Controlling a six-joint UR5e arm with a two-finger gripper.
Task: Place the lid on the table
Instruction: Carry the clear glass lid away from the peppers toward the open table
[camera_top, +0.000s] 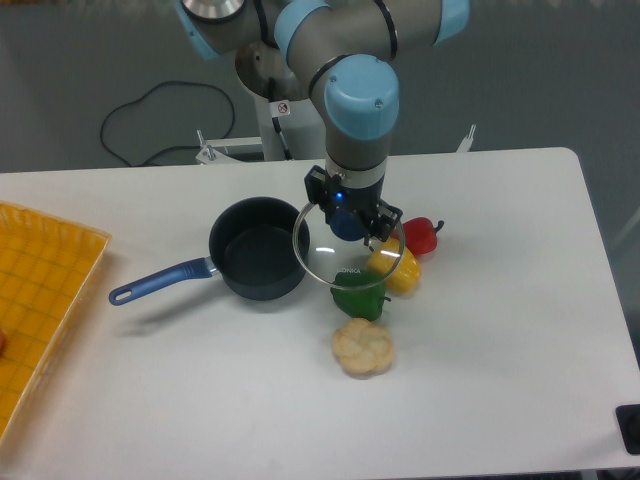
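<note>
Glass caught the light near the middle of the frame: the lid (340, 262) hung tilted under the gripper (349, 222), whose fingers were clamped on the blue knob (347, 224). Its metal rim overlapped the right edge of the saucepan (258, 261) and reached across to the yellow pepper (396, 270). Whether its lower edge touched the green pepper (359, 297) I could not tell. A red pepper (421, 235) lay just right of the yellow one, and a pale round bread-like piece (362, 347) sat below the green. The white table (500, 340) filled most of the view, with a yellow tray (40, 290) at the left edge.
</note>
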